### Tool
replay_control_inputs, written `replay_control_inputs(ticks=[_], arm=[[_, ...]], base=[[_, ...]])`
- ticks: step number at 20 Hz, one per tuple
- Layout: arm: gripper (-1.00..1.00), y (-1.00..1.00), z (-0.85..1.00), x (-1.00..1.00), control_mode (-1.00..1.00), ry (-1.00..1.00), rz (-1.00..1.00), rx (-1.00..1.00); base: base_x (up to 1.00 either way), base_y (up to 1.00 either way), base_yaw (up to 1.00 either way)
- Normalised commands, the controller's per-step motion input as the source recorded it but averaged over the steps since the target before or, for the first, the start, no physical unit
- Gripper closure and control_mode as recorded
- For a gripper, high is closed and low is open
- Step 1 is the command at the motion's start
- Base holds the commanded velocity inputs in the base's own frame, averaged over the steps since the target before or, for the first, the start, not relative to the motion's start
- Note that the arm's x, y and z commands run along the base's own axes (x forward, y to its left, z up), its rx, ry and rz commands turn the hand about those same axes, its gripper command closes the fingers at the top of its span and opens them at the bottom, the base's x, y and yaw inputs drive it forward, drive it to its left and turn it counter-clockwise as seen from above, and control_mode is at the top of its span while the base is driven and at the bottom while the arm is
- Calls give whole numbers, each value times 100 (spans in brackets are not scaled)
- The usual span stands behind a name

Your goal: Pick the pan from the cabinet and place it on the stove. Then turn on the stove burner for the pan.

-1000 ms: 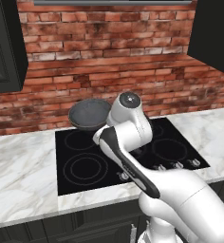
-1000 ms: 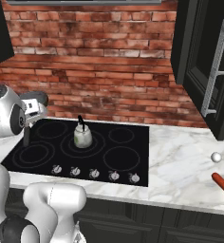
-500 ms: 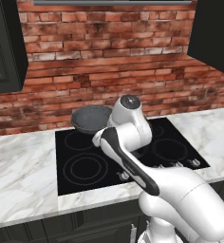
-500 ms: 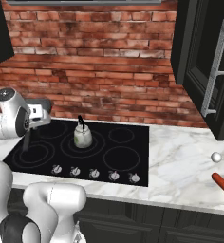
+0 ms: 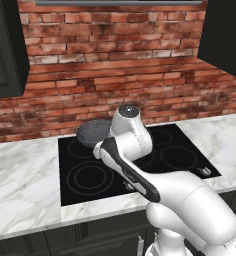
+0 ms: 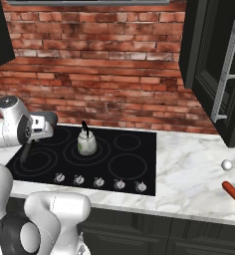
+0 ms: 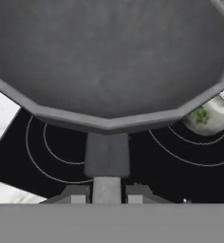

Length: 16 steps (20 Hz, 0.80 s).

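With the end effector [image 7: 106, 195] clamped on the handle of the pan [image 7: 109, 61], the pan should descend level onto the stove [image 5: 90, 175] ring left of the kettle [image 6: 87, 142], centred before release.

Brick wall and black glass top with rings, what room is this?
It looks like a kitchen. A flat black stove with ring marks and small silver knobs sits in a marble counter against the brick wall. A little kettle stands on it, and the gripper holds a pan.
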Motion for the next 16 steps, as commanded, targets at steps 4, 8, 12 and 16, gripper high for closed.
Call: replay_control_inputs(ticks=[4,8,12,16], arm=[[100,18,-21,10,-100,10,-8,0],[100,21,-22,13,-100,11,-8,0],[100,24,-28,16,-100,11,-7,0],[100,23,-27,16,-100,11,-6,0]], base=[[0,0,0],[0,0,0],[0,0,0],[0,0,0]])
